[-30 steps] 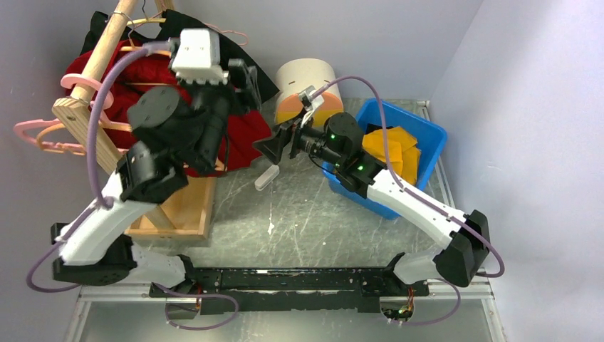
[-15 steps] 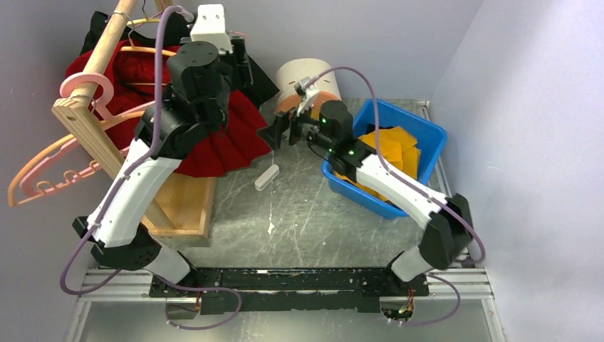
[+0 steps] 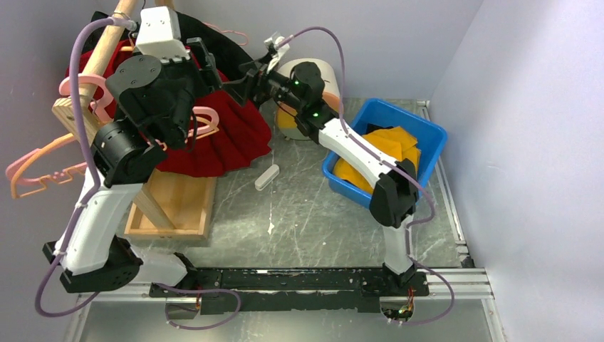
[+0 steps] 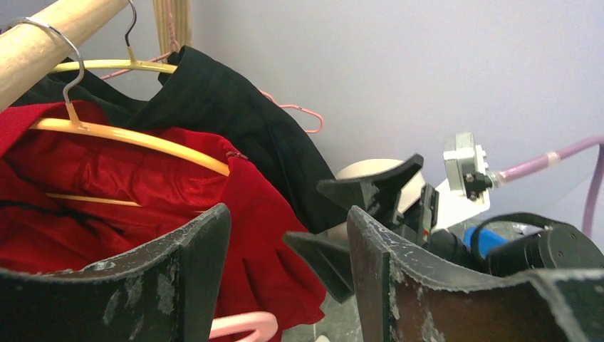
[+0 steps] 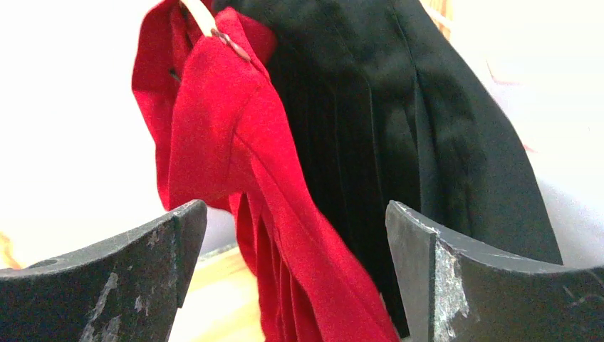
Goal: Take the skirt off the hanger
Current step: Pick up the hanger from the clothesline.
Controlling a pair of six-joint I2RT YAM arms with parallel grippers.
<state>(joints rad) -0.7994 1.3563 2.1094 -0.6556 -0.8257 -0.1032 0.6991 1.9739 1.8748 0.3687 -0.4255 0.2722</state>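
Note:
A red skirt (image 3: pixel 228 139) hangs on an orange hanger (image 4: pixel 135 137) from the wooden rail (image 3: pixel 107 35), with a black skirt (image 4: pixel 235 135) behind it. My left gripper (image 3: pixel 208 68) is raised beside the rail, facing the red skirt (image 4: pixel 142 185). It is open (image 4: pixel 288 214) and grips nothing; a pink hanger (image 4: pixel 242 324) shows low in the gap. My right gripper (image 3: pixel 242 78) is high at the skirts' right edge, open (image 5: pixel 295 210). The red skirt's folds (image 5: pixel 285 235) hang just beyond its fingers, apart from them. The black skirt (image 5: pixel 399 121) fills the right of that view.
The wooden rack (image 3: pixel 78 114) stands on a wooden base (image 3: pixel 178 206) at the left. Loose pink and orange hangers (image 3: pixel 43 164) dangle off its near end. A white and orange cylinder (image 3: pixel 313 71), a blue bin (image 3: pixel 427 135) with yellow cloth (image 3: pixel 384 146) and a small white piece (image 3: pixel 267 177) are on the table.
The right arm rose towards the rail. The right gripper travelled up and left from mid-table to the skirts. The left gripper swung about and its jaws narrowed slightly.

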